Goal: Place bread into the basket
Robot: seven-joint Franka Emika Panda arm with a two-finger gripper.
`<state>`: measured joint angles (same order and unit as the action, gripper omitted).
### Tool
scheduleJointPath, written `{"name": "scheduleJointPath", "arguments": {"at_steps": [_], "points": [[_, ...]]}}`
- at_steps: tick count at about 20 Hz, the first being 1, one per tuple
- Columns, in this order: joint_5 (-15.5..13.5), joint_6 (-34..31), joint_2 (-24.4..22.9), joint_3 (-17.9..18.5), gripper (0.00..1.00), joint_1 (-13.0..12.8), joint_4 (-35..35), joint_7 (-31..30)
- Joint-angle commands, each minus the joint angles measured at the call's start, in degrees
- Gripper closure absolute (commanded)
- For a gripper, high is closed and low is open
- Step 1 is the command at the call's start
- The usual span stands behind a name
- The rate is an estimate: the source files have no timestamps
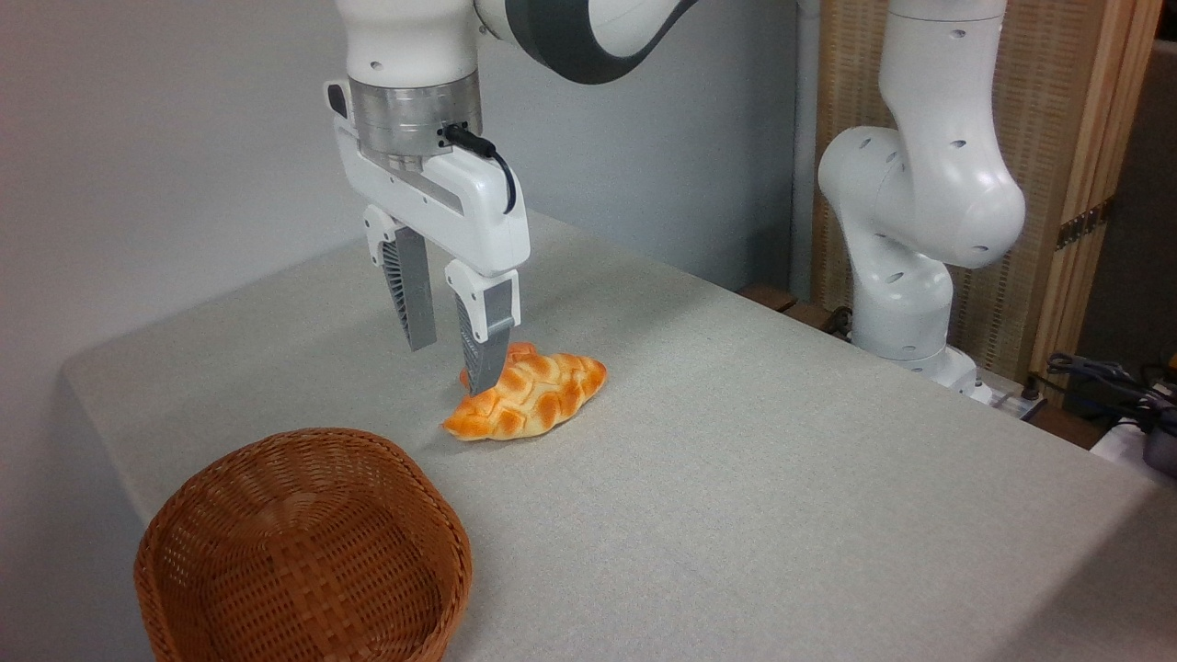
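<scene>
The bread (533, 397), a golden-orange loaf with a criss-cross scored top, lies on the grey table near its middle. My gripper (451, 368) hangs over the loaf's left end, open, with nothing between its fingers. The right fingertip (482, 372) overlaps the loaf's left part in the picture; whether it touches the loaf I cannot tell. The left finger (411, 299) stands apart to the left. The reddish-brown wicker basket (184, 533) sits empty at the table's front left corner, well below and left of the loaf.
A bit of the loaf peeks out behind the right finger. The arm's white base (919, 276) stands off the table's far right edge, with cables (1113, 382) beside it. The table's left edge runs close to the basket.
</scene>
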<state>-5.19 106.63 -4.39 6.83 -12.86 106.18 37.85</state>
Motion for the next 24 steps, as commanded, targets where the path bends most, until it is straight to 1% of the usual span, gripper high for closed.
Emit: {"name": "scheduleJointPath", "arguments": {"at_steps": [1, 4, 8, 10, 16, 19, 21, 24], "points": [[-0.70, -3.17, -0.01, -0.24, 0.00, -0.33, -0.72, 0.30], [-0.70, -3.36, 0.26, -1.29, 0.00, -0.33, -0.37, 0.30], [-0.70, -2.92, 0.00, -1.73, 0.00, -2.17, 2.79, 0.65], [-0.70, -2.83, -0.18, -1.73, 0.00, -3.05, 4.90, 2.22], [-0.70, -2.74, -0.45, -1.73, 0.00, -3.93, 11.14, 7.23], [-0.87, -2.74, 0.25, -1.82, 0.00, -4.02, 12.38, 9.00], [-1.22, -2.74, 1.39, -1.82, 0.00, -5.42, 12.38, 9.00], [-1.14, -2.74, 2.98, -1.73, 0.00, -6.22, 12.38, 9.00]]}}
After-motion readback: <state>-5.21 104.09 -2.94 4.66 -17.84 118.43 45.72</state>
